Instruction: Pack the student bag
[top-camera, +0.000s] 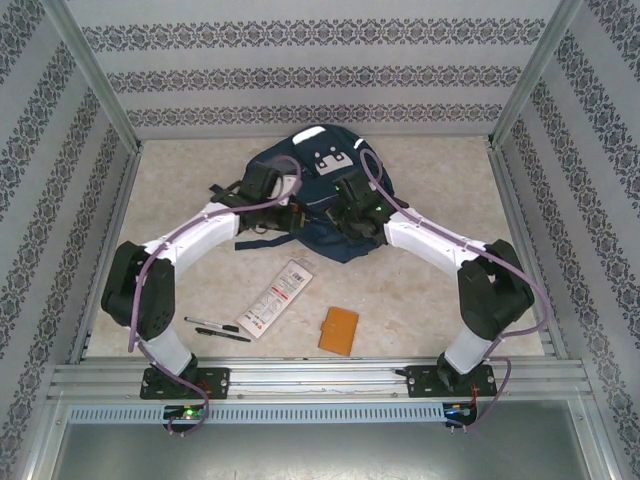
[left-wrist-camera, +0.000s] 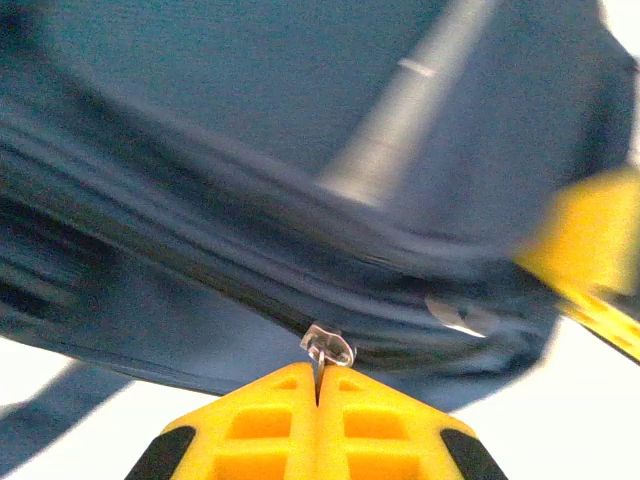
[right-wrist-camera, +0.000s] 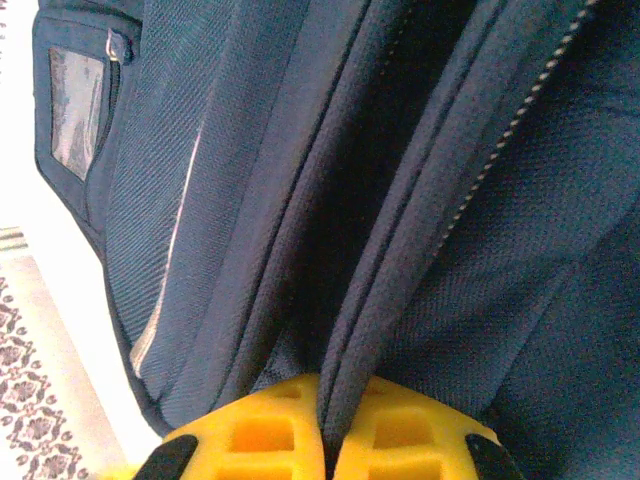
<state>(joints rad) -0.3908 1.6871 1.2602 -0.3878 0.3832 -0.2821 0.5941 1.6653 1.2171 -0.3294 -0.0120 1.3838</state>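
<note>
1. Where the table (top-camera: 430, 300) reaches 12 o'clock, the bag (top-camera: 322, 170) is laid, flanked by both arms' ends.
2. The left gripper (left-wrist-camera: 320, 378) is seen shut, its fingers pressed together on the zip pull (left-wrist-camera: 328, 346).
3. The right gripper (right-wrist-camera: 325, 405) is seen shut, a fold of the bag pinched between its fingers.
4. Pens (top-camera: 222, 336), a packet (top-camera: 278, 298) and an orange booklet (top-camera: 339, 329) are laid near 6 o'clock.
</note>
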